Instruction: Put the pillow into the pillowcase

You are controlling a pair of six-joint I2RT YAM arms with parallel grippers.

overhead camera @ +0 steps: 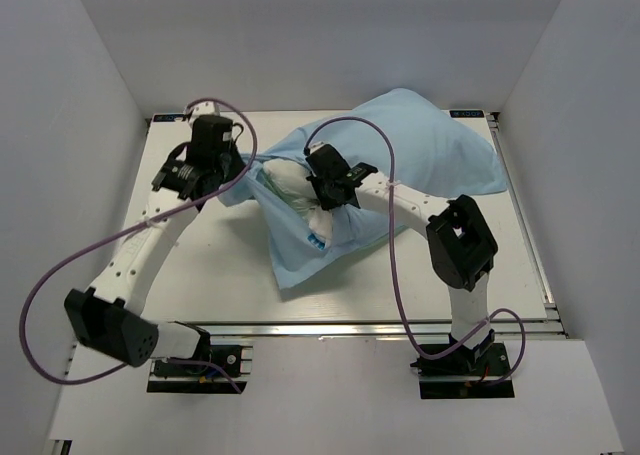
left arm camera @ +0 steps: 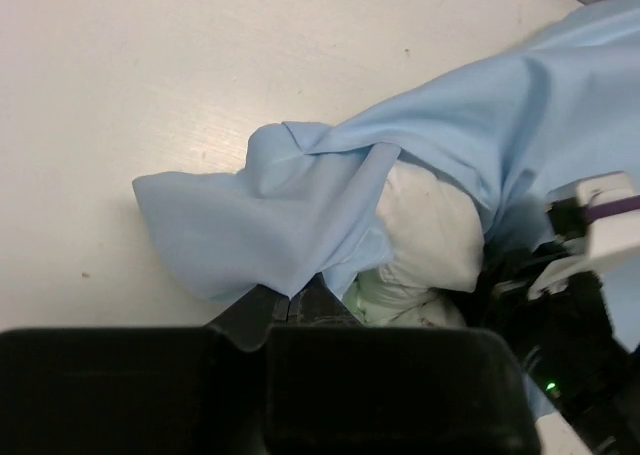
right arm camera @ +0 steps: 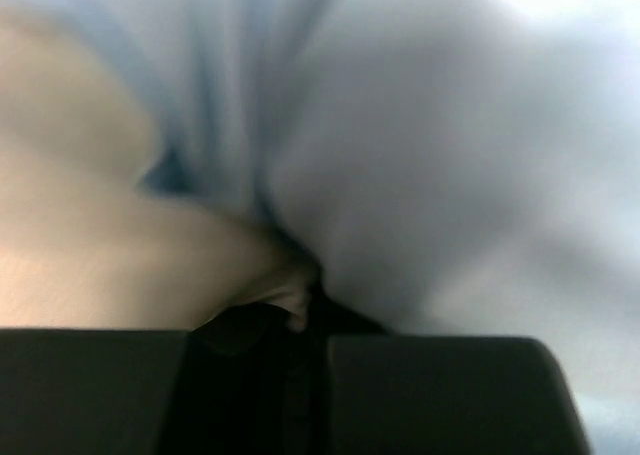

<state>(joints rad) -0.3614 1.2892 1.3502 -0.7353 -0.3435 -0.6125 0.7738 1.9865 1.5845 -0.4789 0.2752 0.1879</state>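
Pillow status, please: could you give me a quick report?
Left fingers shut on limp light-blue fabric pillowcase rim. Right fingers shut in fabric, view blurred. Plump white stuffed pillow mostly inside, one end exposed. No obstruction seen.

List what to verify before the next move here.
1. Left gripper pinching the pillowcase hem: ok.
2. Pillow fully inside: not ok, white end exposed.
3. Right gripper shut on cloth: ok; pillow or case, cannot tell.
4. Case mouth spread wide: not ok, bunched around the pillow.
5. Right arm's cable clear of the cloth: cannot tell.
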